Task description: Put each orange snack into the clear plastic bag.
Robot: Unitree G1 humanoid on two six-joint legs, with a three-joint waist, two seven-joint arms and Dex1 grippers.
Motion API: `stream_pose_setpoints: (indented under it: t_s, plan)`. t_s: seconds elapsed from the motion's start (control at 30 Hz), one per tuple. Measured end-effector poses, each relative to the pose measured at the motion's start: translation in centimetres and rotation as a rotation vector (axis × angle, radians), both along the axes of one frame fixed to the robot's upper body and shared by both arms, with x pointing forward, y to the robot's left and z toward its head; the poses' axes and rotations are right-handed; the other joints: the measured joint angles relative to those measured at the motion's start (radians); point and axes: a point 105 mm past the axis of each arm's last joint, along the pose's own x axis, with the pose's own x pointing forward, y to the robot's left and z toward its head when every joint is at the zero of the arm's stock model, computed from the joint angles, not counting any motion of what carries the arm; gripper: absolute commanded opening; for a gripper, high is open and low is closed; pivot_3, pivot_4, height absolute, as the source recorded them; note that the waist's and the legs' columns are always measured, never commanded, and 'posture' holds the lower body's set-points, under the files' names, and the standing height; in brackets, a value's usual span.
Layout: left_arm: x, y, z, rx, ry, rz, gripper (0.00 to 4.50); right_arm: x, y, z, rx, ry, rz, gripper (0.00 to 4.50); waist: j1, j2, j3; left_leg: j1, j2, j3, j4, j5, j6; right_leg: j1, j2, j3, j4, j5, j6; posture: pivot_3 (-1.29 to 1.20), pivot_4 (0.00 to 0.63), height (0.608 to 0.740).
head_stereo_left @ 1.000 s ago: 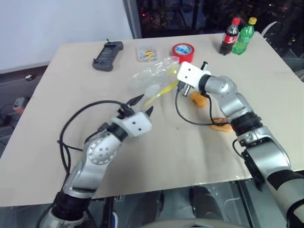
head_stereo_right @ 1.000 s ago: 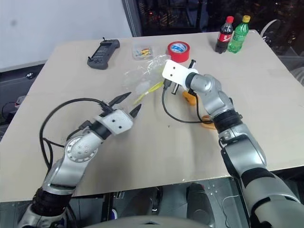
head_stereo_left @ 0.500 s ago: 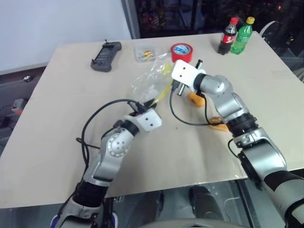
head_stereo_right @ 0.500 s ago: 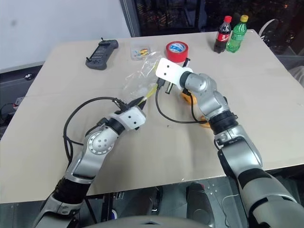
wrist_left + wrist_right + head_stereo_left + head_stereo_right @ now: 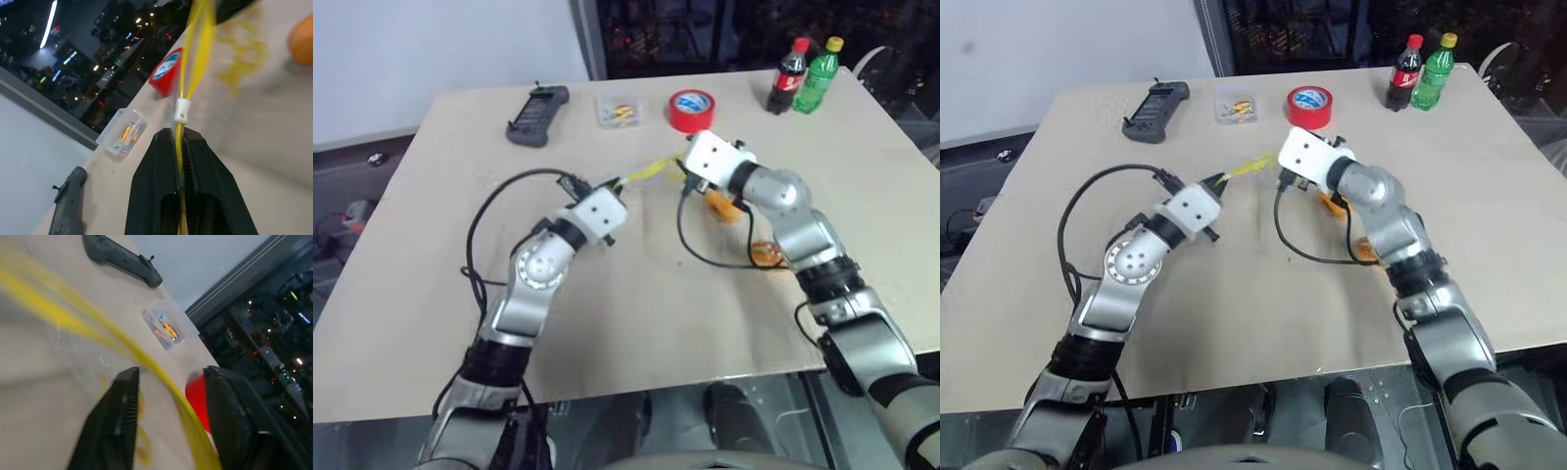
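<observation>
Your left tool (image 5: 178, 147) is pinched shut on the clear plastic bag (image 5: 651, 172) zip strip; right tool (image 5: 168, 396) stands parted. Film looks limp, slippery: hold the strip.

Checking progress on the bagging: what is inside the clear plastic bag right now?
Nothing orange shows inside the clear plastic bag, stretched between the left claw and right claw. Both orange snacks lie on the table. The right arm hides part of the bag.
</observation>
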Motion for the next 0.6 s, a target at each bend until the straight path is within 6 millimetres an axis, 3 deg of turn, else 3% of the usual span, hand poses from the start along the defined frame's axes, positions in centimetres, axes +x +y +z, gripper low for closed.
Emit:
stream_pose_setpoints:
  t_s: [0.13, 0.27, 0.43, 0.6]
  plan:
    - [0.5, 0.4, 0.0, -0.028, 0.051, -0.009, 0.00, -2.3, -1.4, 0.3, 0.085, 0.064, -0.014, 2.01, -0.009, 0.000, 0.000, 0.000, 0.000, 0.001, 0.001, 0.000, 0.000, 0.000, 0.000, 0.001, 0.001, 0.000, 0.000, 0.00, 0.150, 0.740]
    - [0.5, 0.3, -0.1, -0.026, 0.079, -0.032, 0.00, -4.2, -1.0, 0.4, 0.214, 0.162, -0.005, 0.15, -0.010, 0.000, 0.000, 0.002, 0.003, 0.001, 0.001, -0.001, 0.001, 0.000, 0.002, 0.001, 0.005, 0.000, 0.000, 0.00, 0.150, 0.740]
    - [0.5, 0.5, -0.1, -0.014, 0.097, -0.042, 0.00, -5.0, 1.4, -0.8, 0.373, 0.327, 0.031, 0.07, -0.008, 0.000, 0.000, 0.003, 0.002, 0.001, 0.006, -0.002, 0.004, 0.000, 0.002, 0.001, 0.009, 0.000, 0.000, 0.00, 0.150, 0.740]
    - [0.3, 0.5, -0.3, -0.003, 0.104, -0.048, 0.00, -4.8, 3.6, 0.5, 0.450, 0.338, 0.057, 0.07, -0.008, 0.000, 0.000, 0.003, 0.002, 0.001, 0.006, -0.002, 0.003, 0.000, 0.003, 0.001, 0.010, 0.000, 0.000, 0.00, 0.150, 0.740]
